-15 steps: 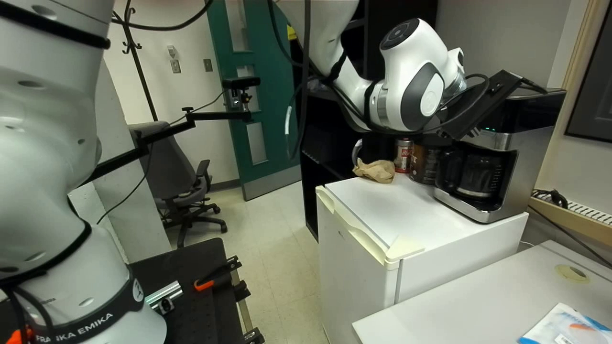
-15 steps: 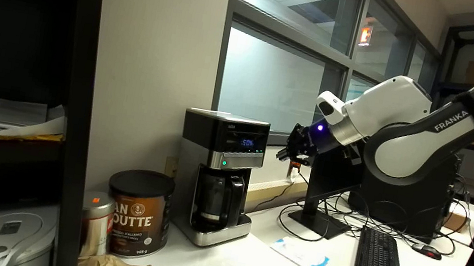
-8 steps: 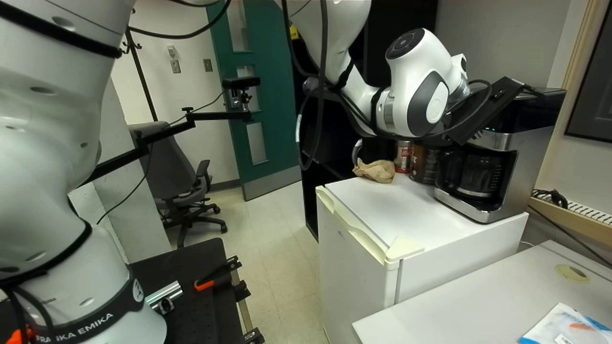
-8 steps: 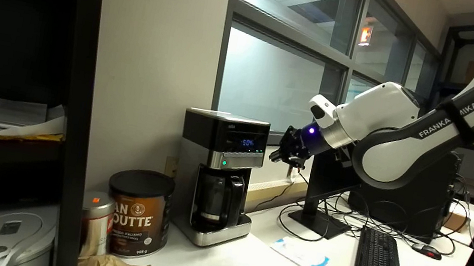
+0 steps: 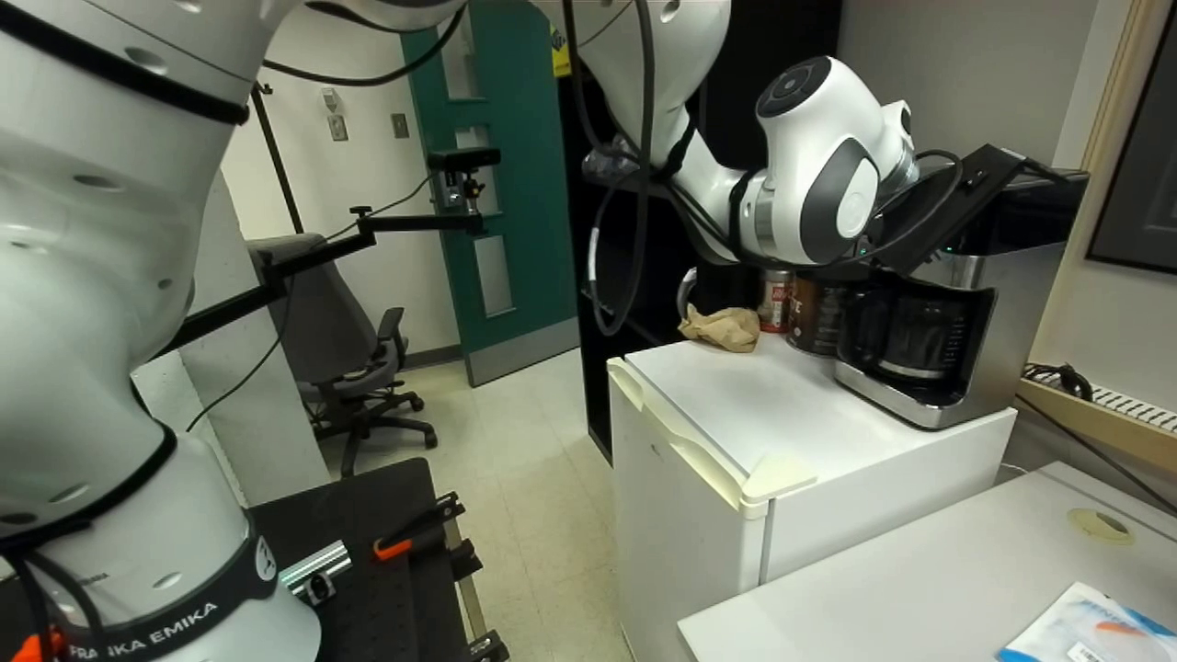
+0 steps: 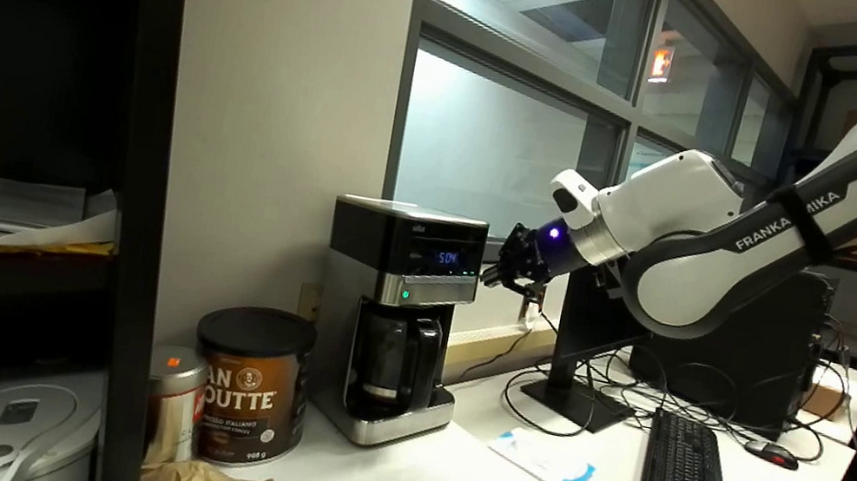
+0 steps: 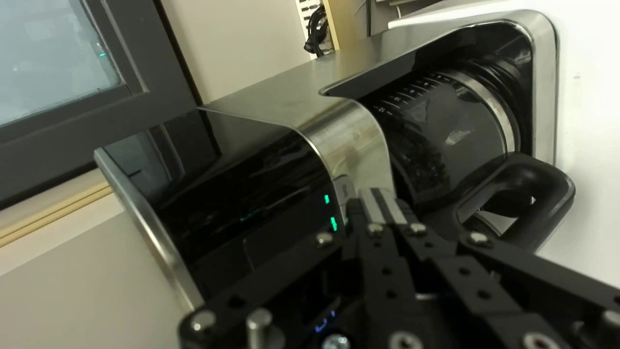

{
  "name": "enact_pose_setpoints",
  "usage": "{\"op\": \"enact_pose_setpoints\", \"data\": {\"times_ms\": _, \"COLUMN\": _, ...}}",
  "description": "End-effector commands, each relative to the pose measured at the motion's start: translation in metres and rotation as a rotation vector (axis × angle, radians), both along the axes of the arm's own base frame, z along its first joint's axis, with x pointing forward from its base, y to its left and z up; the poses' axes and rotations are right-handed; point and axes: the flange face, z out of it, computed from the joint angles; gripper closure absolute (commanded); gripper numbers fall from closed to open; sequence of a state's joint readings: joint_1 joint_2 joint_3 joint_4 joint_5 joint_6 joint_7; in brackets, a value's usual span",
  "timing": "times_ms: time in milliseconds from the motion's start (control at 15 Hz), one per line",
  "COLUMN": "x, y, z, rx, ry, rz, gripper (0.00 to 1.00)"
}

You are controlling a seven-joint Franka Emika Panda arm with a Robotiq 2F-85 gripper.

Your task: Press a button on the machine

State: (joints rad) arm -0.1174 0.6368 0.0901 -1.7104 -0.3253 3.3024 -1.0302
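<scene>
Your Robotiq gripper (image 7: 382, 206) is clenched, its fingertips (image 7: 370, 206) drawn together close to the front of the drip coffee maker (image 6: 392, 296). In the wrist view you see the tips overlapping the edge of the silver band (image 7: 348, 139), just beside two green lights (image 7: 333, 224) on the glossy black panel (image 7: 271, 184); whether they touch the band, you cannot tell. The glass carafe (image 7: 445, 128) sits in the bay below, its black handle (image 7: 553, 199) toward the front. In both exterior views the coffee maker stands upright on a white fridge (image 5: 680, 496), with a brown coffee can (image 6: 255, 397) beside it.

The blue clock display (image 6: 446, 258) reads 5:04, while the logo (image 6: 419, 228) above it is too small to be sure of. Among the marks on the carafe you can read 12 and 10. The can shows AN over OUTTE, its first letters hidden, with ITALIANO in smaller print beneath. A smaller tin (image 5: 775, 299) next to it carries a red label whose letters you cannot make out. FRANKA stands on the arm (image 6: 685, 287), where a black strap (image 6: 804, 223) leaves only MIKA of the word after it.
</scene>
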Motion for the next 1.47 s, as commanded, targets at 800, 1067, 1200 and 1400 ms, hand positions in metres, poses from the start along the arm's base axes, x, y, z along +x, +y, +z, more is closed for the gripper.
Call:
{"op": "enact_pose_setpoints", "data": {"times_ms": 800, "x": 0.028, "y": 0.0, "z": -0.014, "rx": -0.018, "ry": -0.052, "rz": 0.007, "gripper": 1.0}}
{"op": "enact_pose_setpoints", "data": {"times_ms": 1067, "x": 0.031, "y": 0.002, "z": -0.015, "rx": -0.024, "ry": -0.056, "rz": 0.006, "gripper": 1.0}}
{"op": "enact_pose_setpoints", "data": {"times_ms": 1200, "x": 0.032, "y": 0.003, "z": -0.015, "rx": -0.032, "ry": -0.058, "rz": 0.008, "gripper": 1.0}}
{"op": "enact_pose_setpoints", "data": {"times_ms": 1400, "x": 0.034, "y": 0.004, "z": -0.016, "rx": -0.038, "ry": -0.062, "rz": 0.009, "gripper": 1.0}}
